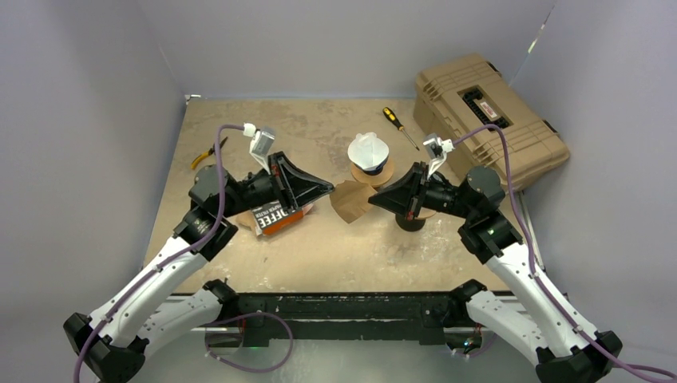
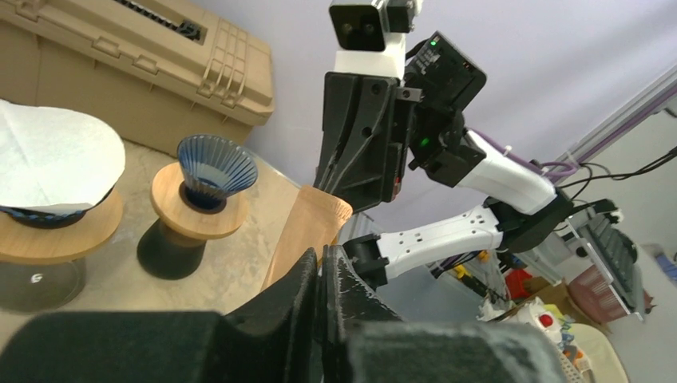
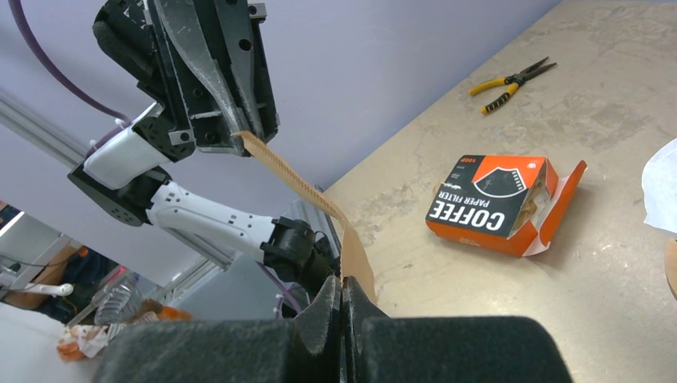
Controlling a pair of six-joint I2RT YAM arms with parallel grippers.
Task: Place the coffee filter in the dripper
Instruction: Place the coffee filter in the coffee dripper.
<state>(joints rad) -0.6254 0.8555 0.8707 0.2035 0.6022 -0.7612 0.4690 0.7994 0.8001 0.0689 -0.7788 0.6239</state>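
A brown paper coffee filter [image 1: 351,201] hangs in the air between my two grippers at the table's middle. My left gripper [image 1: 330,190] is shut on its left edge, and my right gripper [image 1: 373,199] is shut on its right edge. The left wrist view has the filter [image 2: 307,231] rising from my left gripper [image 2: 323,254] toward the other arm. In the right wrist view the filter [image 3: 295,179] stretches as a strip from my right gripper [image 3: 341,281]. An empty blue ribbed dripper [image 2: 214,163] on a wooden ring stands beyond it; from the top, my right arm mostly hides it.
A second dripper [image 1: 369,152] lined with a white filter stands behind the held filter. An open orange coffee filter box [image 1: 275,217] lies under my left arm. Yellow pliers [image 1: 209,152], a screwdriver [image 1: 399,126] and a tan toolbox [image 1: 487,112] lie at the back.
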